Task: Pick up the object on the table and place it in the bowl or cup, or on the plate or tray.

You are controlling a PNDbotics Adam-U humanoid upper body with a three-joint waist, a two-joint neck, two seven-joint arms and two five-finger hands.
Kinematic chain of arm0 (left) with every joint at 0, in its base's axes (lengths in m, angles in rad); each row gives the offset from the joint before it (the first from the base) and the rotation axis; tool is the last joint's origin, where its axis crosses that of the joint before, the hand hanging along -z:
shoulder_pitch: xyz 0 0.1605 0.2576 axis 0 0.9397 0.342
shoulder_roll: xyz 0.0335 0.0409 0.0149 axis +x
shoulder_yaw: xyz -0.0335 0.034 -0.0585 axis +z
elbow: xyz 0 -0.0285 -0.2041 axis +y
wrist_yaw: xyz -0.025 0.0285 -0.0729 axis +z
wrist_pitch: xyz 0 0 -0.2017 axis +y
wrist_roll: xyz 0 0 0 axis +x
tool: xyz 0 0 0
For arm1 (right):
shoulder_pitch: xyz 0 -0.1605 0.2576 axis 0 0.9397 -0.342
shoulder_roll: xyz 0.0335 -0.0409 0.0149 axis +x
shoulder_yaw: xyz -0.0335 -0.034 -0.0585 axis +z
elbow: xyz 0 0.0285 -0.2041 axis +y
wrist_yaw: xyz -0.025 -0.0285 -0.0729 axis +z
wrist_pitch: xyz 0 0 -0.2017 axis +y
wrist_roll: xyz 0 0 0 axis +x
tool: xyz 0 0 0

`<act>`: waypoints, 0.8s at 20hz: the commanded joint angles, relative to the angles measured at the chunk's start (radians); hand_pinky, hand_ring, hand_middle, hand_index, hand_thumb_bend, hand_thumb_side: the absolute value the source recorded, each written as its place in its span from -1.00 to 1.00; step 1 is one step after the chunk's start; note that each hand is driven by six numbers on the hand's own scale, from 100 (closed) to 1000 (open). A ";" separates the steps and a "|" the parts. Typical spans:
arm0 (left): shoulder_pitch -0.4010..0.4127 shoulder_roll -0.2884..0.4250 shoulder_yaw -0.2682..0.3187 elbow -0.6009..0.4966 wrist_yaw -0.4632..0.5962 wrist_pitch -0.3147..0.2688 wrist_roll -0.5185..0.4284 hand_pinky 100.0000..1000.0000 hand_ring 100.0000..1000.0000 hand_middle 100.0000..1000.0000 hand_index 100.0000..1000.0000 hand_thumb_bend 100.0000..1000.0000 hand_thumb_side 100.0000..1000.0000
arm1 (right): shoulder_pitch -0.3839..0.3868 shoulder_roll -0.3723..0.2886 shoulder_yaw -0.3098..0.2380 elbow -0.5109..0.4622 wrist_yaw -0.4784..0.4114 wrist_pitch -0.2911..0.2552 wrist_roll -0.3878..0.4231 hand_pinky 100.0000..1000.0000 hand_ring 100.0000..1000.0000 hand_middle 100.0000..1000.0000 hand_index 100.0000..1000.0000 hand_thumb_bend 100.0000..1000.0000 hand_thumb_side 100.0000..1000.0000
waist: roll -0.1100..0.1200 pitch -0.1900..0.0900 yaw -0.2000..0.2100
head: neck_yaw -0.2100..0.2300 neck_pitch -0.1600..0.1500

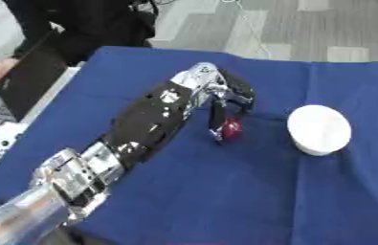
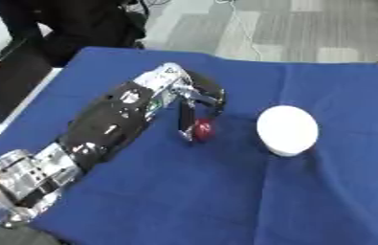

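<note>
A: Where is the small dark-red round object point(image 1: 231, 128)?
B: On the blue tablecloth point(image 1: 225, 201), near the middle, with the left hand point(image 1: 229, 98) reaching over it from seven o'clock.
A: And the fingers?
B: Curled down around the red object, closing on it.
A: The container?
B: A white round bowl-like dish point(image 1: 319, 129) sits at three o'clock of the object, apart from it.
A: The right hand?
B: It appears in neither view.
</note>
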 commanded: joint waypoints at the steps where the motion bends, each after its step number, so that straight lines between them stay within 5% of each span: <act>1: -0.018 0.041 0.020 -0.028 0.041 -0.003 0.040 -1.00 -1.00 -0.88 -0.49 -0.10 -0.78 | -0.018 -0.014 -0.005 -0.015 0.005 0.000 -0.001 -0.44 -0.26 -0.18 0.19 -1.00 0.70 | -0.005 -0.016 0.004 | -0.005 -0.001; 16: -0.034 0.104 0.035 -0.107 0.221 0.071 0.024 -1.00 -1.00 -0.94 -0.50 -0.19 -0.83 | -0.015 -0.018 -0.006 -0.015 0.007 0.000 -0.003 -0.44 -0.26 -0.18 0.19 -1.00 0.70 | -0.001 -0.019 0.009 | -0.011 0.002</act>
